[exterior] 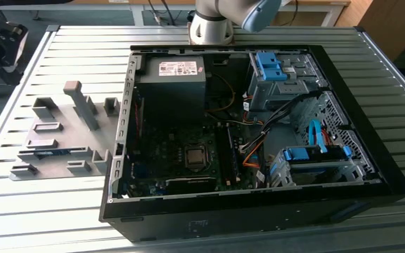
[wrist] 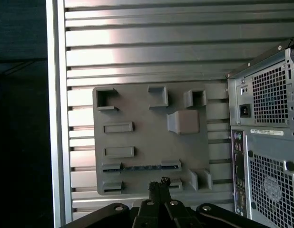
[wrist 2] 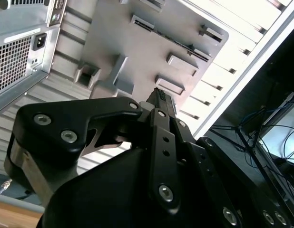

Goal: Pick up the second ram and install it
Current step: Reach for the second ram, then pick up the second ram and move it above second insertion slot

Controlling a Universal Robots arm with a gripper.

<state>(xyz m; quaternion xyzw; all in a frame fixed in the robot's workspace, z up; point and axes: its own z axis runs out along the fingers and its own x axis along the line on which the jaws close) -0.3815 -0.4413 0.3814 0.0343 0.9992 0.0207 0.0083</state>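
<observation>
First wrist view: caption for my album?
Gripper hovers above the grey tray, where the second ram lies in its slot.

Soft, even daylight fills the exterior view: the ribbed silver metal table (exterior: 48, 211) reads pale, while the inside of the open black computer case (exterior: 223, 221) lies dim. In the second wrist view, the slats beyond the flat grey plastic tray (wrist 2: 137, 52) blow out to white glare, and the black gripper (wrist 2: 159, 95) sits in shadow. In the first wrist view, a bright sheen bands the slats.

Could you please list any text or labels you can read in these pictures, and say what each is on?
Sticker on the power supply: print too small to read.
Strip label on the case rear: too blurred to read.
No text can be quoted.
</observation>
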